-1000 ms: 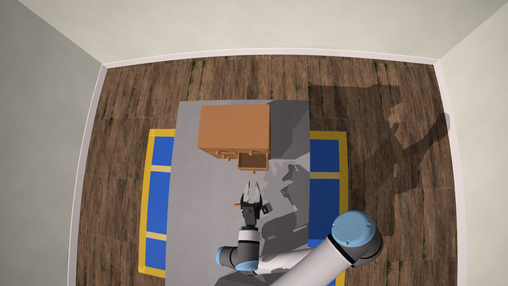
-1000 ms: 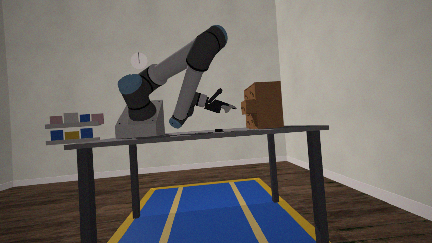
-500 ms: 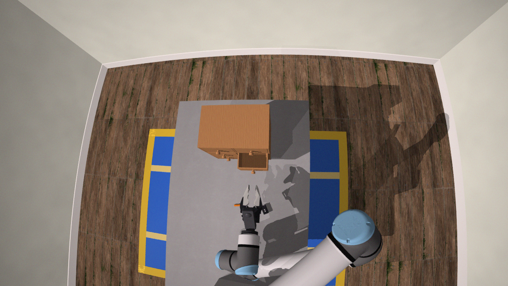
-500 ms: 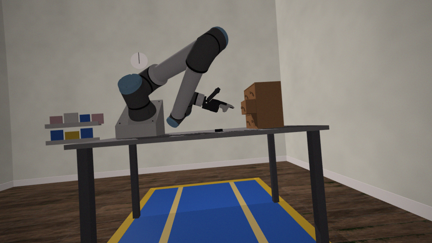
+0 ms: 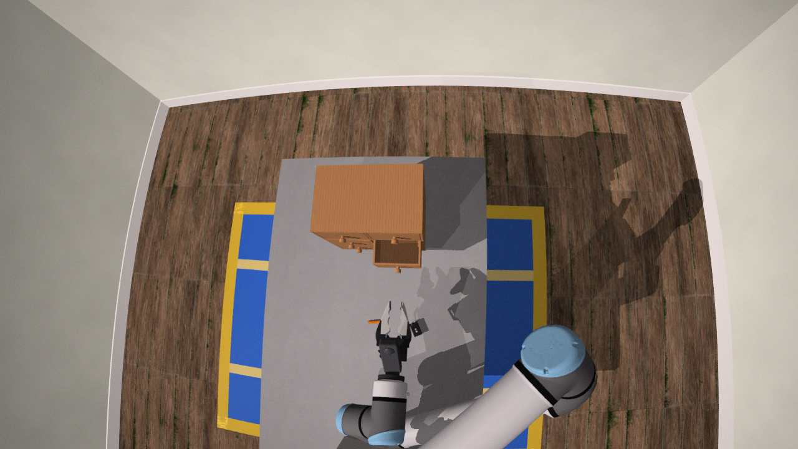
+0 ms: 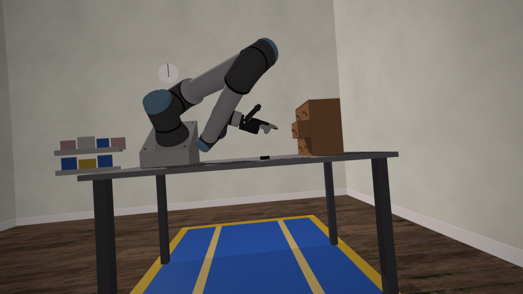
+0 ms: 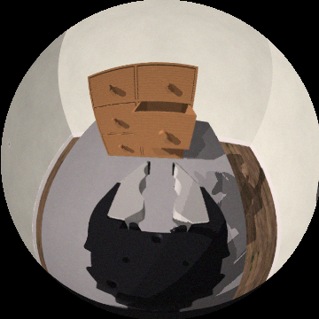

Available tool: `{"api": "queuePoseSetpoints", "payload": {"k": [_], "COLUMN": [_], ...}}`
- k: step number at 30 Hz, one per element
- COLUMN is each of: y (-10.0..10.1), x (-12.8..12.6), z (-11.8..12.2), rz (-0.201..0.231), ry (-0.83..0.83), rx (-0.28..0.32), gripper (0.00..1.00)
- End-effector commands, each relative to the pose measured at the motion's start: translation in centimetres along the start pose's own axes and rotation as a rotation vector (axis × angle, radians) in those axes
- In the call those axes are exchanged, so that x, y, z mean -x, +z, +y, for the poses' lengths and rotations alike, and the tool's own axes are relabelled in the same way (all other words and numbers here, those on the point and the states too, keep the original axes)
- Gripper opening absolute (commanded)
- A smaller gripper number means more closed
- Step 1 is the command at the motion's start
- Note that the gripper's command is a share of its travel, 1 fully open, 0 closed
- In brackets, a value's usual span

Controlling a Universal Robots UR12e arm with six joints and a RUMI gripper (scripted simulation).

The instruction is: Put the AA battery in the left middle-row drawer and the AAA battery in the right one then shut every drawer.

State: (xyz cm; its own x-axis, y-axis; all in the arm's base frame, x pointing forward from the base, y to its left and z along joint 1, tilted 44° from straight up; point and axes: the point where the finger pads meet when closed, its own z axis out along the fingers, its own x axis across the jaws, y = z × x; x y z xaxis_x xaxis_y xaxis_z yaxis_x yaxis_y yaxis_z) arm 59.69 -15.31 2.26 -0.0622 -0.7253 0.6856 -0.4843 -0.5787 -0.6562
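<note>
Hand [image 5: 395,304] [image 6: 276,128] [image 7: 161,162] parted, before open middle-right drawer [image 5: 397,254] [image 6: 300,129] [image 7: 165,126]

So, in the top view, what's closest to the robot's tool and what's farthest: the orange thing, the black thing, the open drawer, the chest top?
1. Orange thing, left of the tool, and black thing, right: too close to call.
2. Open drawer, ahead.
3. Chest top, beyond the drawer.

Grey bench [image 5: 312,301] [image 6: 233,163] [image 7: 75,195] with its load
Directly on it: the wooden chest [image 5: 368,197] [image 6: 325,128] [image 7: 143,111], an orange item [image 5: 373,321], a small black block [image 5: 416,327] [image 6: 264,157].
</note>
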Motion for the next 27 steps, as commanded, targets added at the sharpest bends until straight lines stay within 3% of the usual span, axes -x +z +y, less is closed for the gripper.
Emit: {"api": "queuePoseSetpoints", "payload": {"k": [1, 27], "y": [-0.42, -0.53], "x": [0.01, 0.01], "z": [-0.03, -0.11], "rz": [0.000, 0.000], "ry": [0.000, 0.000], "rx": [-0.001, 0.012], "gripper": [0.20, 0.20]}}
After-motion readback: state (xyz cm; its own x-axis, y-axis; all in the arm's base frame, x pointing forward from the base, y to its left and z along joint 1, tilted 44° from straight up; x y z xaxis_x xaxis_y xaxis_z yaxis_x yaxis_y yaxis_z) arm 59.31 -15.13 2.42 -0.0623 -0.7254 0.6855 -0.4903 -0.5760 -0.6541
